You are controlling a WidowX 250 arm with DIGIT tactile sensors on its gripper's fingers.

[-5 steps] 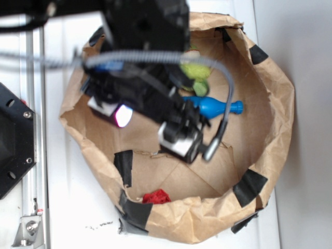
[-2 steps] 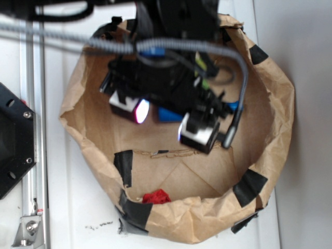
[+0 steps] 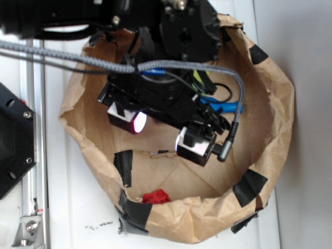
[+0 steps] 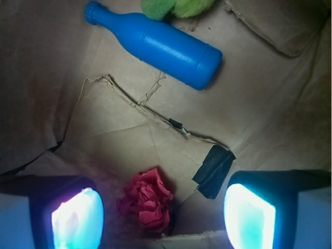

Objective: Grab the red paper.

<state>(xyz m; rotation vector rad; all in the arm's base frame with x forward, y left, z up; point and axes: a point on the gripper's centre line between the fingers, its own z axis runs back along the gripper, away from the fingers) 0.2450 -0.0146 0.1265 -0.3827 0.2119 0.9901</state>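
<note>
Approach is the step in hand: in the exterior view the gripper (image 3: 163, 132) hangs inside the brown paper bag (image 3: 280, 119), its pads apart and empty, over the middle of the bag floor, while the red paper (image 3: 156, 196) lies well apart from it against the near wall beside a black tape patch (image 3: 124, 167). A second ago the gripper sat more to the left with the blue bottle (image 3: 220, 106) in plain view; now the arm covers most of the bottle. In the wrist view the red paper (image 4: 147, 201) sits low between the two pads, nearer the left pad, so I would centre over it before descending, keeping off the bag wall.
</note>
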